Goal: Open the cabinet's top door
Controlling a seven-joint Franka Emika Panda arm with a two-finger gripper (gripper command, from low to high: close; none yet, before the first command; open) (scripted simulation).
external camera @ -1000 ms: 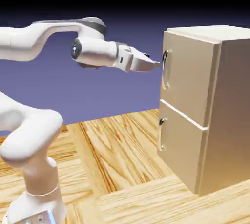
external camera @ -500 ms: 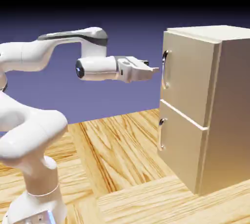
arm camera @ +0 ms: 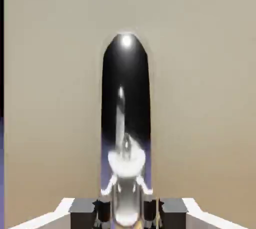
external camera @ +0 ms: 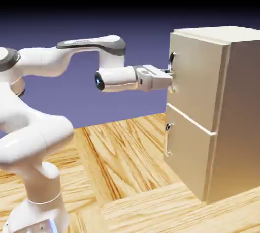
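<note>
The cabinet (external camera: pixel 241 120) stands on the wooden table (external camera: pixel 122 161) at the exterior view's right, with its two door panels facing left toward the robot. Its top door (external camera: pixel 199 87) is the taller panel, above the lower door (external camera: pixel 188 150), and both lie closed against the body. Each has a silver handle close to its far upright edge: the top handle (external camera: pixel 171 63) high up, the lower handle (external camera: pixel 167 139) well below it. The white arm (external camera: pixel 38 135) rises from the near left, bends over at the upper left and reaches right, its hand roughly level and the gripper (external camera: pixel 170 77) at the top door's handle, around the middle of the bar or a little below. In the hand view the fingers (arm camera: pixel 82 214) are drawn in close from left and right, with only the width of the bar between them, and they have hold of the top handle. The bar runs up the middle of that view, shiny and dark with bright glints, in front of the plain beige panel. Reflections blur the grip, so the exact contact at each tip is hard to make out.
</note>
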